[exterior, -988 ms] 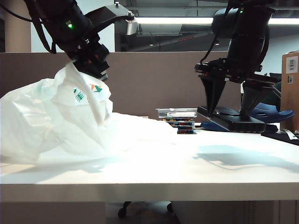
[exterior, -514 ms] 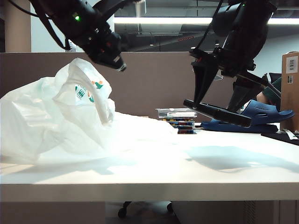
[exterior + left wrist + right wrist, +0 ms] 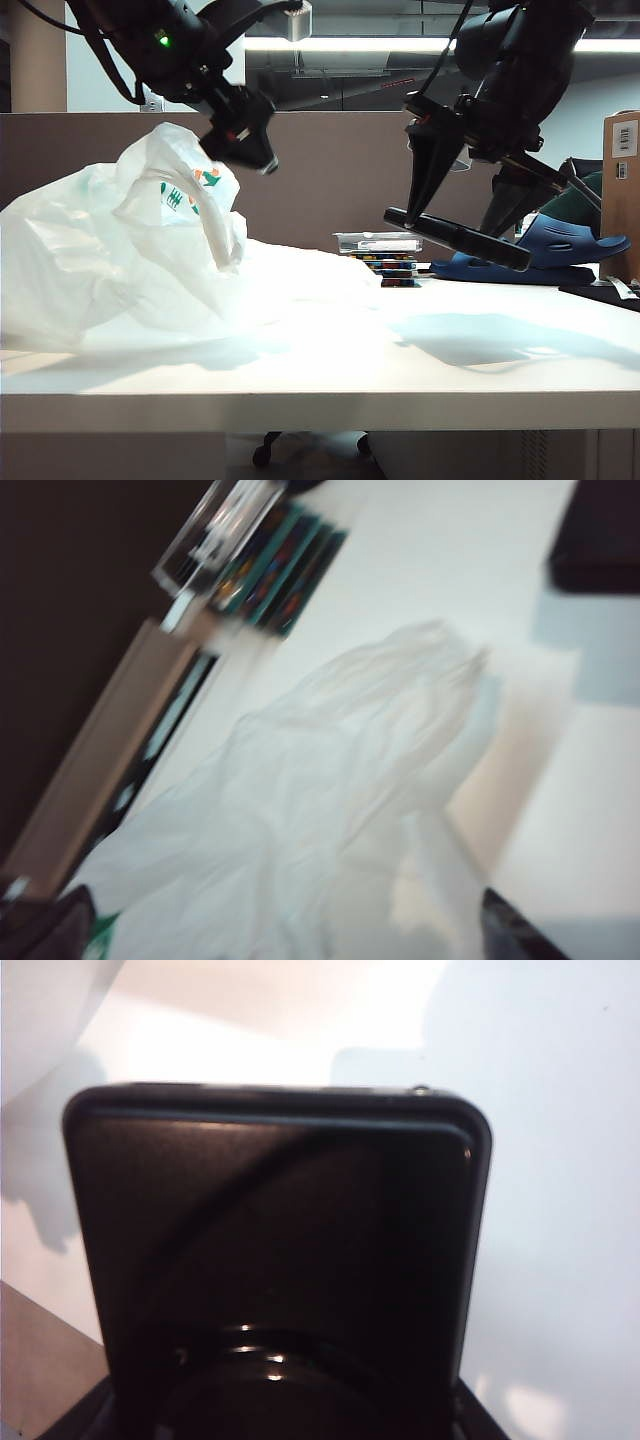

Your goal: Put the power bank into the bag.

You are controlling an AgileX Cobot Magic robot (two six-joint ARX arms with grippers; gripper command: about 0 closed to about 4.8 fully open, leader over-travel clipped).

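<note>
The bag (image 3: 110, 260) lies crumpled on the left of the table, one handle loop standing up; it fills the left wrist view as white folds (image 3: 330, 800). My left gripper (image 3: 240, 140) hangs just above and right of that raised loop, open, its fingertips (image 3: 40, 930) far apart with only the bag beneath them (image 3: 285, 935). My right gripper (image 3: 452, 225) is shut on the power bank (image 3: 470, 240), a flat black slab held tilted in the air over the right half of the table. That slab (image 3: 280, 1250) fills the right wrist view, gripped at its near end (image 3: 285, 1410).
A stack of disc cases (image 3: 380, 257) stands at the back middle, also seen in the left wrist view (image 3: 250, 570). Dark blue sandals (image 3: 565, 250) lie at the back right. A cardboard box (image 3: 622, 190) is at the right edge. A grey partition (image 3: 320, 170) runs behind the table.
My left gripper has let go of the bag's handle, moved up and to the right, and opened. My right gripper has kept the power bank in the air, tilted it and carried it slightly left.
</note>
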